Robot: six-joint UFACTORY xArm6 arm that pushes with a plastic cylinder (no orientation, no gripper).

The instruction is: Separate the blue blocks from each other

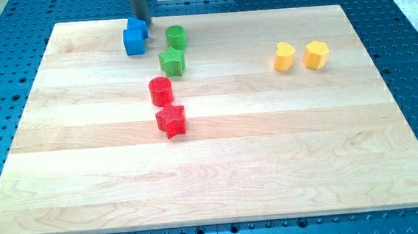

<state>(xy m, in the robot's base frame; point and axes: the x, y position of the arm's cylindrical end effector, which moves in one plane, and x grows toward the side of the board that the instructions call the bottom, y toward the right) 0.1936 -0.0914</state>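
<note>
Since no fingers exist here (rod only), my tip (141, 19) sits touching the top-right of the blue blocks (136, 38) at the table's (270, 149) top-left; likely light, rigid, slidey—push a flat side.

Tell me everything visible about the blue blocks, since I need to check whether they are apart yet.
The blue blocks sit near the top left of the wooden board and read as one blue mass: a cube-like piece in front, another blue piece showing behind its upper right. No gap shows between them. They look like matte plastic. My tip stands at their top edge, apparently touching. The green cylinder stands apart on the right.
</note>
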